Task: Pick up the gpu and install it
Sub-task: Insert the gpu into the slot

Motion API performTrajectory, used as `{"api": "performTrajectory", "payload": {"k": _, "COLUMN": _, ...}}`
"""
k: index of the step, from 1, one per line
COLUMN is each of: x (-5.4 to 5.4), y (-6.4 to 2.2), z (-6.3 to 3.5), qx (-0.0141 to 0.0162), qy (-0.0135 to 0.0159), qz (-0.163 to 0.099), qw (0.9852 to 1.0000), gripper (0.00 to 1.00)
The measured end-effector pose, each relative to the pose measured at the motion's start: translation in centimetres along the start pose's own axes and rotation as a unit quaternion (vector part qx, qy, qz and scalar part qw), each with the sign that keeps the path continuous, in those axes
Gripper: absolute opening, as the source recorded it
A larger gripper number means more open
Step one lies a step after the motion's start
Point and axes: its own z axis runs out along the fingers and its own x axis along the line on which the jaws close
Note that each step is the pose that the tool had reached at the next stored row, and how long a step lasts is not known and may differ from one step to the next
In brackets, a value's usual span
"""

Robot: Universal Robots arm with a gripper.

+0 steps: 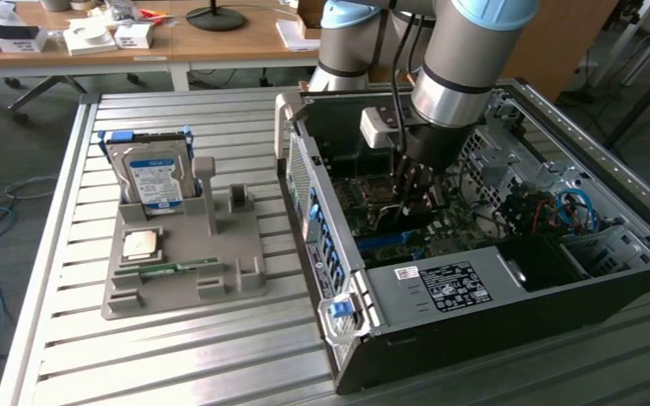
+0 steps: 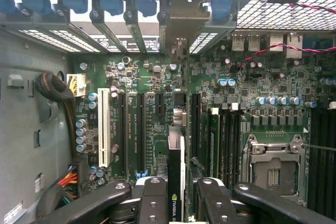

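Slatted metal surface (image 1: 190, 338) is carrying an open computer case (image 1: 438, 292). Inside it, the fingers (image 2: 176, 203) are pinching the gpu (image 2: 176, 182) edge-on between them, partly closed, over the motherboard (image 2: 152, 77). Keeping the card square over its slot looks key. Away from the fingers, a grey tray (image 1: 179, 271) is holding a hard drive (image 1: 153, 178).

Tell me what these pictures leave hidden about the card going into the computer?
- Exterior view: the gpu is hidden behind the pincer and arm inside the computer case.
- Wrist view: the gpu is seen edge-on; whether its lower edge sits in a motherboard slot cannot be told.
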Motion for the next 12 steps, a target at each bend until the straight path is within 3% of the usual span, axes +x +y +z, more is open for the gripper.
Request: {"api": "performTrajectory", "payload": {"k": 12, "x": 0.00, "y": 0.00, "z": 0.10, "qx": 0.0000, "qy": 0.0000, "qz": 0.000, "qw": 1.0000, "gripper": 0.26}}
